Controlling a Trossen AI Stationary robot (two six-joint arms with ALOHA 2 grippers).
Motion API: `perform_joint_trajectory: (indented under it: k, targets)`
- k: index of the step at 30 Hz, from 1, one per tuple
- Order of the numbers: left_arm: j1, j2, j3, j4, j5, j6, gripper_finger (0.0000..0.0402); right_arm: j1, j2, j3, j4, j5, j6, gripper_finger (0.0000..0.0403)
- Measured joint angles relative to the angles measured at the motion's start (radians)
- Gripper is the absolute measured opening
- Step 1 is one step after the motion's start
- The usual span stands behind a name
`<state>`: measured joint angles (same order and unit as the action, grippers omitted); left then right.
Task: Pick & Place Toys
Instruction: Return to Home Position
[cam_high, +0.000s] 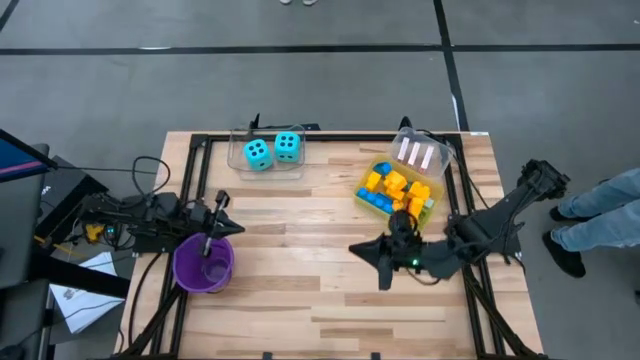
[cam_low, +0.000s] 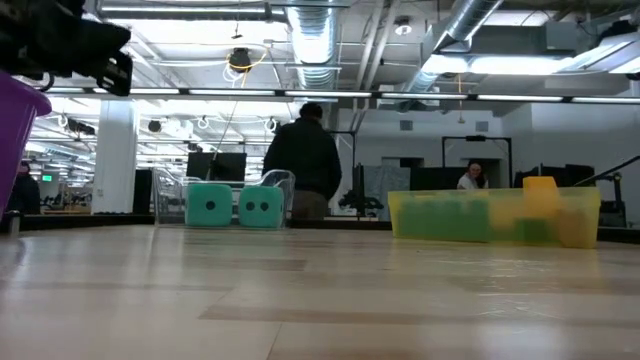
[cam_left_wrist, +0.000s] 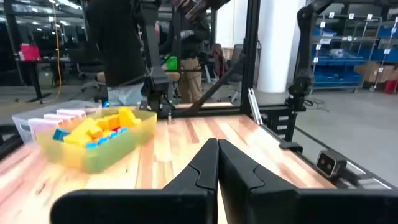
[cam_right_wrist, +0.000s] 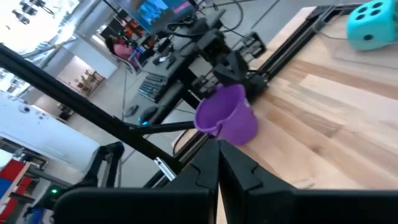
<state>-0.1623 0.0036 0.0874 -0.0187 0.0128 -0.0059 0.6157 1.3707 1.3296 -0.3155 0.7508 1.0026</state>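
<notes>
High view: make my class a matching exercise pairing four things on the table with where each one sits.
Things: 1 cyan dice; 2 bricks; 3 pink cards; 4 purple cup.
Places: A next to the left arm; B yellow bin; C clear bin beside the yellow bin; D lone clear bin.
Pairs: 1-D, 2-B, 3-C, 4-A.

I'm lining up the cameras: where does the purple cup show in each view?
High view: purple cup, lower left of centre.
Low view: at the left edge.
Left wrist view: not in it.
Right wrist view: near the centre.
Shared landmark: cyan dice, in all but the left wrist view.
</notes>
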Motion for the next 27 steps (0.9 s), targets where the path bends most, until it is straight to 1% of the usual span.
perform_joint_trajectory:
  k: [4, 7, 13, 15, 20, 22, 27]
  targets:
    - [0.000, -0.003, -0.038, 0.015, 0.003, 0.000, 0.0000, 0.013, 0.044, 0.000, 0.084, 0.011, -0.005, 0.0000]
    - [0.000, -0.003, -0.078, 0.080, 0.003, 0.000, 0.0000, 0.024, 0.058, 0.000, 0.126, 0.018, -0.008, 0.0000]
    - [0.000, 0.004, -0.080, 0.053, 0.002, 0.007, 0.0000, 0.033, 0.073, 0.000, 0.164, 0.036, -0.013, 0.0000]
    - [0.000, 0.005, -0.080, 0.047, 0.002, 0.003, 0.0000, 0.033, 0.073, 0.000, 0.189, 0.036, -0.040, 0.0000]
    - [0.000, 0.021, -0.080, 0.048, 0.002, -0.023, 0.0002, 0.014, 0.072, 0.000, 0.263, 0.032, -0.165, 0.0000]
    - [0.000, 0.033, -0.080, 0.056, 0.002, -0.024, 0.0003, -0.012, 0.073, 0.000, 0.268, -0.014, -0.215, 0.0000]
    - [0.000, 0.065, -0.080, 0.097, 0.003, -0.024, 0.0002, -0.118, 0.091, 0.001, 0.281, -0.180, -0.343, 0.0000]
